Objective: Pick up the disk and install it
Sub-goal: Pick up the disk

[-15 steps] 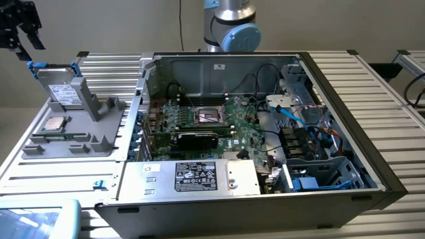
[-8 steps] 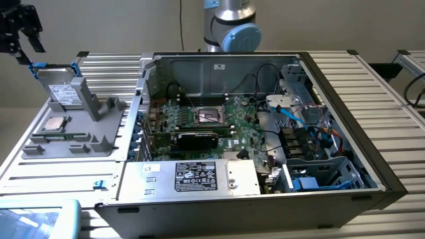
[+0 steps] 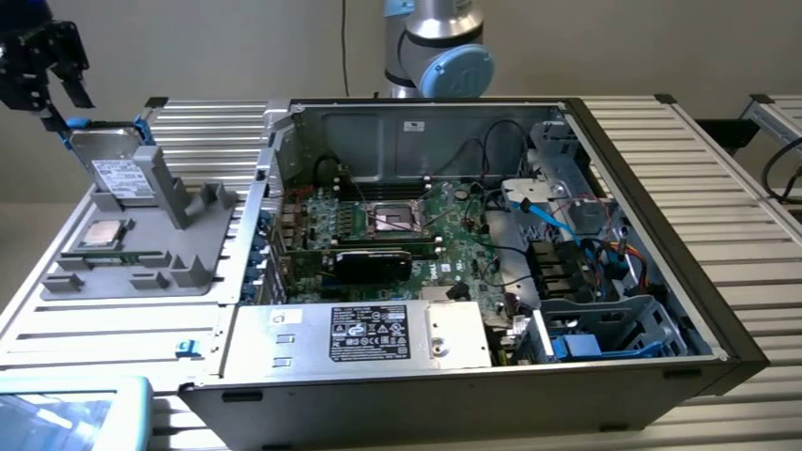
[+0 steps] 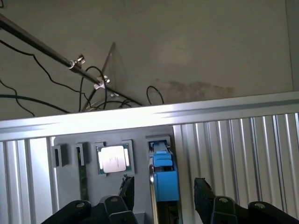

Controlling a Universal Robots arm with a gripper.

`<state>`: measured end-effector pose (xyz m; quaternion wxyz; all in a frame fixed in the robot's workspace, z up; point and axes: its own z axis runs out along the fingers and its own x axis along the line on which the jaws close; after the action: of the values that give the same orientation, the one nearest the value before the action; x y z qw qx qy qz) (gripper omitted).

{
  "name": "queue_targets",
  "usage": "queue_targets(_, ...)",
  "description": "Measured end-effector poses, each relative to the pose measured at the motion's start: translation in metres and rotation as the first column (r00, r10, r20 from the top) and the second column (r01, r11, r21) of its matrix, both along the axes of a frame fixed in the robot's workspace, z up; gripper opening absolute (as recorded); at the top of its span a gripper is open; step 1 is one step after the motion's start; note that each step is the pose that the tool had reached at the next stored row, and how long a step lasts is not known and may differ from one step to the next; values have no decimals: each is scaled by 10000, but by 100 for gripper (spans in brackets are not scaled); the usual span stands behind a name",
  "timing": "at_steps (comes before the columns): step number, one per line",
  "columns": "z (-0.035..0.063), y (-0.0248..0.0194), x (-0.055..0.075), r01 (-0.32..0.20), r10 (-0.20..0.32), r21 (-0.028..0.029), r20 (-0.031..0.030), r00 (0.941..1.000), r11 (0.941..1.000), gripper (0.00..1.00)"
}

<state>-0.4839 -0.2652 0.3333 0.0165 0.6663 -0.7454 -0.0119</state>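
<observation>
**Status.** The pincer (image 4: 164,196) is spread wide, one jaw on each side of the disk (image 4: 163,175) with a gap to each. It holds nothing.

**Location.** In the exterior view the disk stands on edge in the grey fixture (image 3: 119,282). This is at 10 o'clock from the open computer case (image 3: 414,141).

**Hazards (judged).**
- Uneven closing may tip the disk against its slot.
- A grip on the blue carrier alone may slip.
- A skewed lift may bind in the fixture or disturb the processor chip (image 4: 112,158) just beside it.
</observation>
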Motion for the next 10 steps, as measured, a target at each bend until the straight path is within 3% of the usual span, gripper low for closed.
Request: queue_targets(10, -181, -1, 8, -224, 224, -98, -1, 9997, 9997, 63)
